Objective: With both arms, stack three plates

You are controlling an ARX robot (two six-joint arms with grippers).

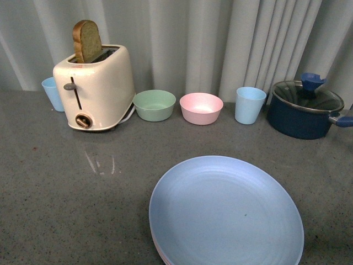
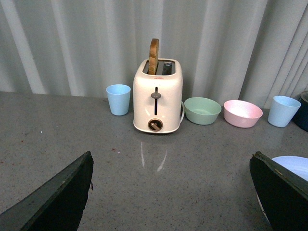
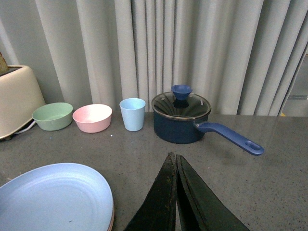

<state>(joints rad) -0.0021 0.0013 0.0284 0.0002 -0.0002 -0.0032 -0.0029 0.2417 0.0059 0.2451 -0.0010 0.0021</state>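
Note:
The light blue plate (image 1: 226, 212) lies on top of a stack at the front of the counter; a thin pink rim (image 1: 157, 247) shows under its left edge. It also shows in the right wrist view (image 3: 53, 199) with a pink edge (image 3: 111, 219) beneath. The beige plate is hidden. In the left wrist view a sliver of the blue plate (image 2: 294, 166) shows beside one finger. My left gripper (image 2: 171, 190) is open and empty over bare counter, left of the stack. My right gripper (image 3: 174, 161) is shut and empty, right of the stack. Neither arm shows in the front view.
Along the back by the curtain stand a light blue cup (image 1: 53, 93), a cream toaster (image 1: 96, 88) with a bread slice (image 1: 87, 40), a green bowl (image 1: 154, 105), a pink bowl (image 1: 201, 107), another light blue cup (image 1: 250, 105) and a dark blue lidded pot (image 1: 304, 109).

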